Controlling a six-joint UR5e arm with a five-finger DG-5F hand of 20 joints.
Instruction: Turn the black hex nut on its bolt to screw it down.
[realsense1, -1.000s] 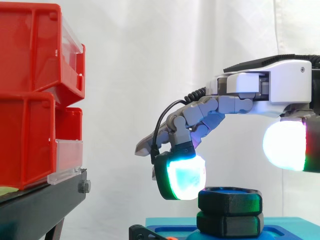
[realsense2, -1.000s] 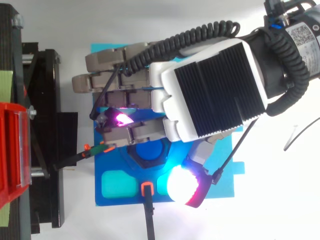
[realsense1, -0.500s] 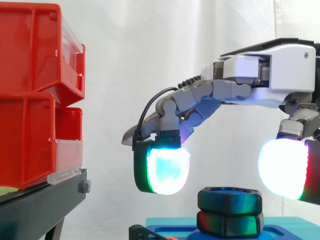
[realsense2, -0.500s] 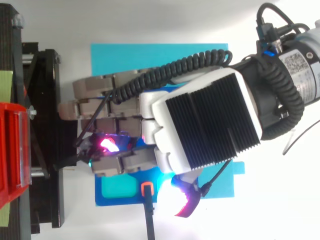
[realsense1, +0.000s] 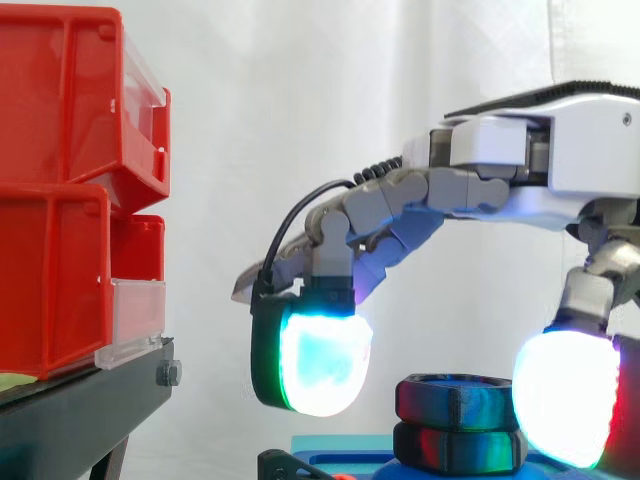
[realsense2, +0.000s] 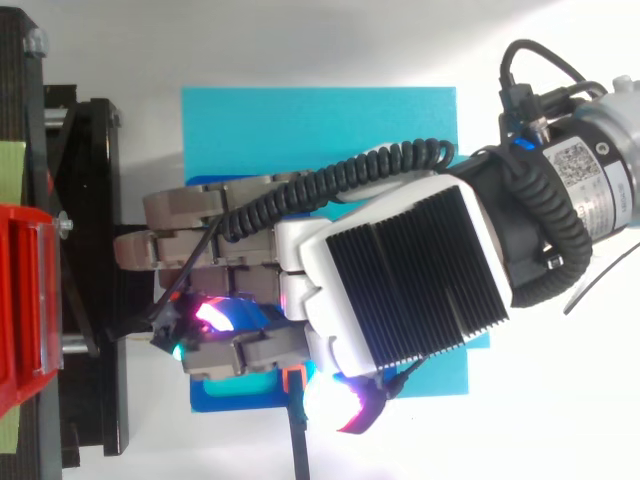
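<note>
The black hex nut (realsense1: 458, 399) sits on top of a second black hex piece (realsense1: 455, 448) on the blue base plate (realsense2: 320, 120). My hand (realsense2: 400, 280) hovers over it, palm down, and hides the nut from above. In the side view one fingertip pad (realsense1: 312, 360) glows cyan-white well to the left of the nut, with a clear gap. The thumb pad (realsense1: 565, 410) glows white close by the nut's right side; I cannot tell whether it touches. The fingers are spread and hold nothing.
Stacked red bins (realsense1: 70, 190) stand on a black stand (realsense1: 80, 410) at the left, close to the outstretched fingers (realsense2: 170, 235). A black clip with an orange tip (realsense2: 293, 378) lies at the plate's near edge. A white curtain hangs behind.
The hand has shifted across the plate toward the clip edge and spread wider. The fingertip pad moved left away from the nut, and the thumb pad came down beside its right side.
</note>
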